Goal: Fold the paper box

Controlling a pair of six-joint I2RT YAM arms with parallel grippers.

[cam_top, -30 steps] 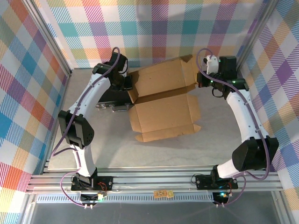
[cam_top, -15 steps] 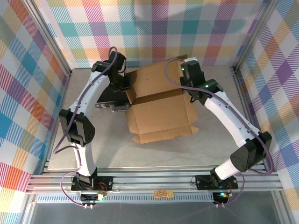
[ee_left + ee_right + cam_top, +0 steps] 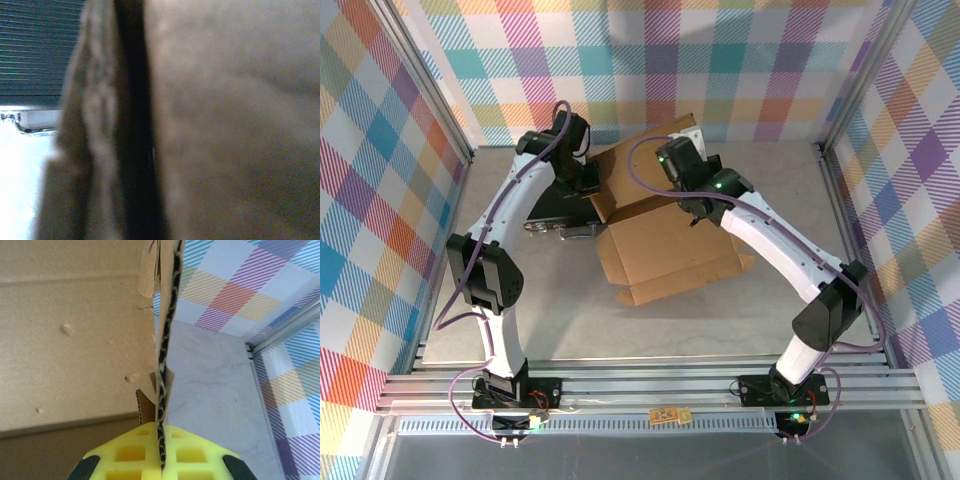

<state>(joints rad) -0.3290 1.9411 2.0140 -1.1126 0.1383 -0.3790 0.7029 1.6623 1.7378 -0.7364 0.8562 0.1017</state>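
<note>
The paper box (image 3: pixel 670 245) is a brown corrugated sheet lying part-folded mid-table, its far panel raised. My right gripper (image 3: pixel 685 175) is over that far panel. In the right wrist view its yellow fingertips (image 3: pixel 130 455) are shut on a thin cardboard edge of the box (image 3: pixel 75 330), which runs straight up from between them. My left gripper (image 3: pixel 588 185) sits at the box's left side flap. Blurred cardboard (image 3: pixel 235 125) presses close against the left wrist camera and hides the fingers; the gripper is shut, seemingly on that flap.
A black case (image 3: pixel 555 212) with a metal latch lies under the left arm, beside the box's left edge; its ribbed surface (image 3: pixel 35 45) is visible past the cardboard. Plaid walls close in the back and sides. Bare grey table (image 3: pixel 700 320) lies in front of the box.
The right arm has swung left from the right wall across the box, carrying the far panel with it. The box has shifted and turned slightly. The left arm has stayed put.
</note>
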